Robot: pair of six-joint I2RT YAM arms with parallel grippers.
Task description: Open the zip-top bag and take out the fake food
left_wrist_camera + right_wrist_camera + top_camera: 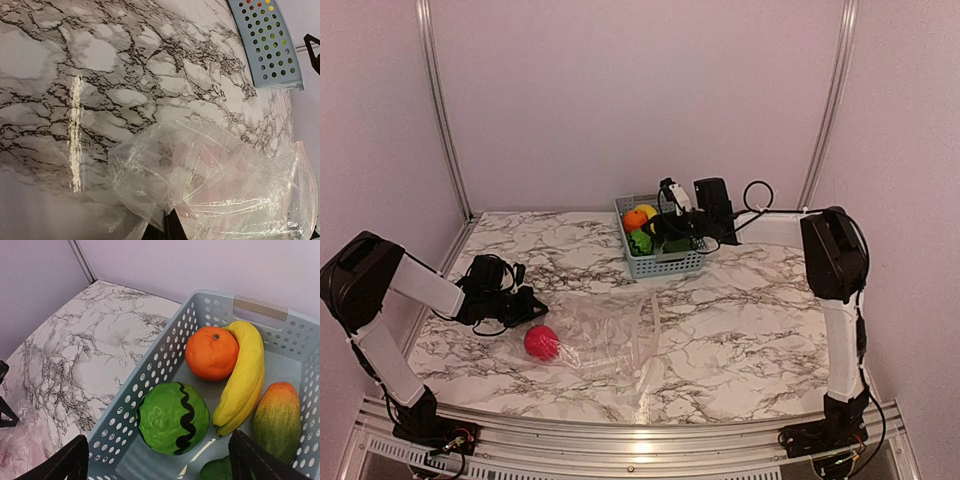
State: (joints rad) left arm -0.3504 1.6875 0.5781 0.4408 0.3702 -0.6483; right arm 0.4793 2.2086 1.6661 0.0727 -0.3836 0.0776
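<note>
Left gripper (pixel 527 306): left of centre in the top view, fingers drawn narrow, a fold of the zip-top bag (pixel 610 338) pinched between them. Pink-red round fruit (pixel 541 342): seen through the plastic at the bag's left end, lower centre. Light blue basket (pixel 665 265): upper centre; orange (pixel 212 352), banana (pixel 245 380) and striped green ball (pixel 172 417) contained. Right gripper (pixel 159 439): held over the basket, fingers spread wide, nothing held.

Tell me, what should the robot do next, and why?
Probably move the right hand from the basket over to the bag. It hangs open and empty above the basket, while a red fruit seems to lie inside the bag, whose edge the left hand pinches.
</note>
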